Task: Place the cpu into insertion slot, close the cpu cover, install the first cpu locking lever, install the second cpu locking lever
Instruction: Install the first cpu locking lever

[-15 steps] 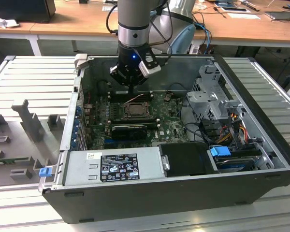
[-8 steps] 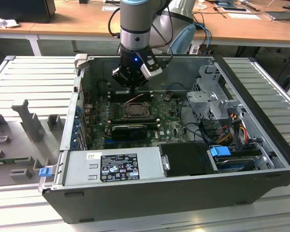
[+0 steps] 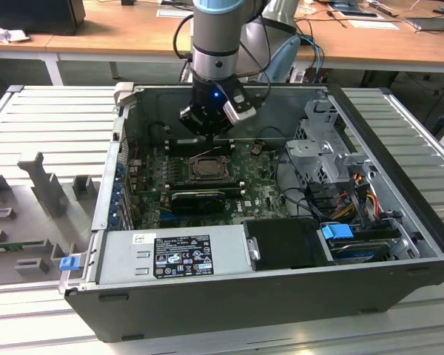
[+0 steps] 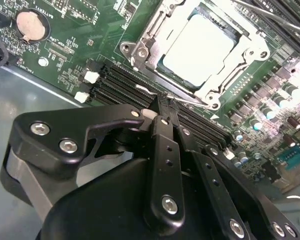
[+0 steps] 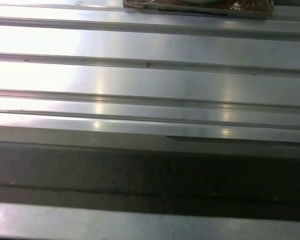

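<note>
The pale silvery-grey square cpu (image 4: 202, 42) was seated in the silver-rimmed insertion slot (image 4: 140, 50), cover down. The black claw (image 4: 162, 107), closed on nothing, was poised beside it; lever-locking seemed in hand.

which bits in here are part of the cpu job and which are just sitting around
Part of the job:
cpu, seated in the insertion slot
cpu cover, closed over the cpu
gripper, beside the socket

Just there:
memory slots
coin battery
power supply
drive cage
</note>
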Robot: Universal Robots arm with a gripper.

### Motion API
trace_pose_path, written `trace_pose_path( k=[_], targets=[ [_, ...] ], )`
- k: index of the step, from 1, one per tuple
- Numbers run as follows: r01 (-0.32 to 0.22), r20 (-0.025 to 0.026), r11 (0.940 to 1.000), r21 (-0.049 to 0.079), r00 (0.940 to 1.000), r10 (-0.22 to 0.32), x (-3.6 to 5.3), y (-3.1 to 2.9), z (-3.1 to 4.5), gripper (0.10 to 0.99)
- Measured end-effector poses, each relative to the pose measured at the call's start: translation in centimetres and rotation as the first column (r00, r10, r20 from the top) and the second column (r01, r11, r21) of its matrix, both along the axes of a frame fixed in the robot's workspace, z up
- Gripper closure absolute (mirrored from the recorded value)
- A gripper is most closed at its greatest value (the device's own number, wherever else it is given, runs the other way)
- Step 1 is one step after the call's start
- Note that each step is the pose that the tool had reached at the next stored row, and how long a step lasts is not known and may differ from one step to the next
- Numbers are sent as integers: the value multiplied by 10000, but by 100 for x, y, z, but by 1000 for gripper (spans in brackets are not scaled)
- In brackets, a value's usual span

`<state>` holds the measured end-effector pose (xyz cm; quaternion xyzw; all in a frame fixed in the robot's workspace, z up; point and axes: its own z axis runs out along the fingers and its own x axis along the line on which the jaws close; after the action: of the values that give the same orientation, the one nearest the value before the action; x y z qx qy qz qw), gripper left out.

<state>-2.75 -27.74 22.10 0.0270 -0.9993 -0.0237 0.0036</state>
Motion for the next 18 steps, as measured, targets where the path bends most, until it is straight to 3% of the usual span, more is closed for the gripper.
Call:
trace_pose_path(
  k=[18],
  targets=[
    [1, 0, 10000, 0, 10000, -1, 127, -20, -144, 980]
  ],
)
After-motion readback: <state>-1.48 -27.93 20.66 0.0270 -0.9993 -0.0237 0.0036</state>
